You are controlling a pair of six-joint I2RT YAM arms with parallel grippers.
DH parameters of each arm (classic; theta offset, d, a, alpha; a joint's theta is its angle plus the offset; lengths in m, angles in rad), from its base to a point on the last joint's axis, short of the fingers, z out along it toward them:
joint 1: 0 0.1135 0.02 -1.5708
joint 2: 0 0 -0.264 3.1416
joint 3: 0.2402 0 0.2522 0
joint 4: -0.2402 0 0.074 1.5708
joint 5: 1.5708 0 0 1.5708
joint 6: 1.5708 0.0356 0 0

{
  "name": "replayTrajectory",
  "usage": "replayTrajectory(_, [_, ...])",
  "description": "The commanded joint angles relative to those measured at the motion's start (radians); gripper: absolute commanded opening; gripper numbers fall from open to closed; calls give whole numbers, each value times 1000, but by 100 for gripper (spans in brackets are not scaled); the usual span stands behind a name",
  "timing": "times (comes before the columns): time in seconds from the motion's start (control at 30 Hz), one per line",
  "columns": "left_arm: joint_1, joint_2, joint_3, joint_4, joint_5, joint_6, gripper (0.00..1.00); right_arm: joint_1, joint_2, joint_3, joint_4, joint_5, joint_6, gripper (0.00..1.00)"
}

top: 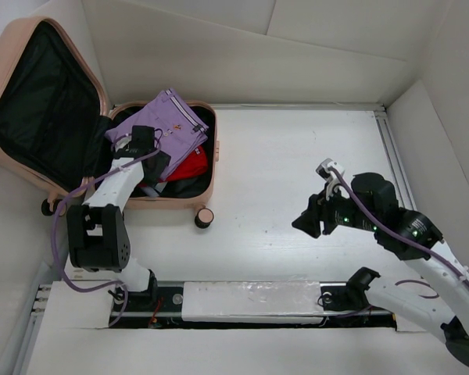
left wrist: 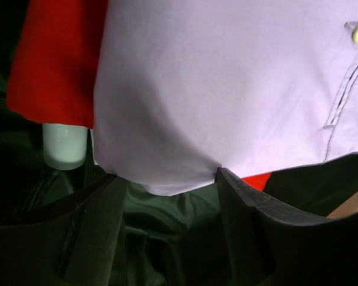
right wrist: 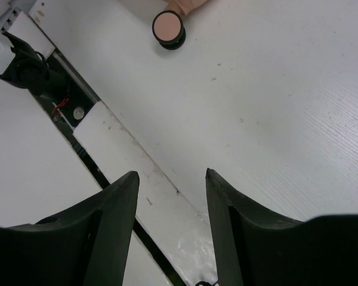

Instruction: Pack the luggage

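Reaching into open luggage (top: 39, 109) at counter's (top: 297, 148) far left with left fingers (left wrist: 256, 238), spread wide astride lavender shirt's (top: 168, 121) edge. Hovering right fingers (right wrist: 244, 232) above counter, parted, holding nothing.

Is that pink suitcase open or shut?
Open. The suitcase has its lid swung back, black lining showing; a lilac shirt and red cloth lie in the lower half.
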Motion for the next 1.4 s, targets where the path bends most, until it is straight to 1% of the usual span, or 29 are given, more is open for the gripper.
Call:
replayTrajectory(0.0, [3,7,46,-3,-62,-19,30,9,2,2,26,-3,3,55])
replayTrajectory(0.03, [3,21,58,-15,-62,-7,16,9,2,2,26,-3,12,55])
replayTrajectory(0.07, [3,33,58,-15,-62,7,6,9,2,2,26,-3,12,55])
replayTrajectory(0.1, [3,33,68,-29,-62,7,0,9,11,2,35,-3,12,55])
replayTrajectory(0.17, [3,33,68,-76,-94,17,0,9,11,2,35,-3,21,55])
replayTrajectory(0.27, [3,-16,26,-76,-104,60,0,9,11,2,35,6,21,55])
replayTrajectory(0.4, [3,-200,-78,-66,-104,85,0,9,22,2,56,6,31,55])
replayTrajectory(0.53, [12,-291,-122,-76,-67,138,0,9,34,2,79,-15,31,55])
replayTrajectory(0.6, [21,-301,-123,-96,-56,149,0,9,46,2,89,-26,31,55])
replayTrajectory(0.7, [31,-276,-144,-78,14,188,0,9,56,2,89,-36,31,55])
replayTrajectory(0.73, [31,-257,-135,-101,28,198,7,9,56,2,89,-36,31,55])
replayTrajectory(0.8, [14,-205,-83,-136,11,208,31,9,56,2,89,-36,31,55])
replayTrajectory(0.83, [3,-205,-60,-171,-28,208,41,9,56,2,89,-36,31,55])
replayTrajectory(0.87, [3,-217,-38,-184,-29,208,60,9,56,2,89,-36,20,55])
replayTrajectory(0.9, [3,-234,3,-193,-44,208,66,9,56,2,77,-36,20,55])
replayTrajectory(0.93, [3,-255,24,-193,-68,192,70,9,56,2,76,-36,9,55])
replayTrajectory(1.0, [3,-316,81,-248,-102,172,71,9,45,12,66,-26,9,55])
replayTrajectory(1.03, [3,-335,144,-280,-131,159,71,9,36,12,66,-26,9,55])
replayTrajectory(1.07, [3,-355,173,-353,-203,130,71,9,25,12,66,-26,0,55])
replayTrajectory(1.13, [3,-430,231,-438,-290,87,71,9,11,-11,76,-51,0,55])
replayTrajectory(1.17, [3,-461,244,-481,-336,62,70,9,-4,-21,86,-60,-9,52])
replayTrajectory(1.2, [3,-490,256,-572,-430,1,70,9,-4,-33,96,-75,-9,46])
replayTrajectory(1.23, [3,-548,265,-614,-470,-27,70,18,-16,-56,109,-104,-9,34])
replayTrajectory(1.27, [12,-573,278,-653,-510,-45,70,18,-26,-65,130,-114,-9,26])
replayTrajectory(1.3, [35,-596,278,-653,-551,-15,70,18,-26,-65,130,-124,-9,18])
replayTrajectory(1.33, [96,-632,278,-653,-567,44,72,18,-26,-74,139,-143,-9,12])
replayTrajectory(1.37, [124,-633,291,-653,-585,71,73,18,-35,-74,139,-143,-9,9])
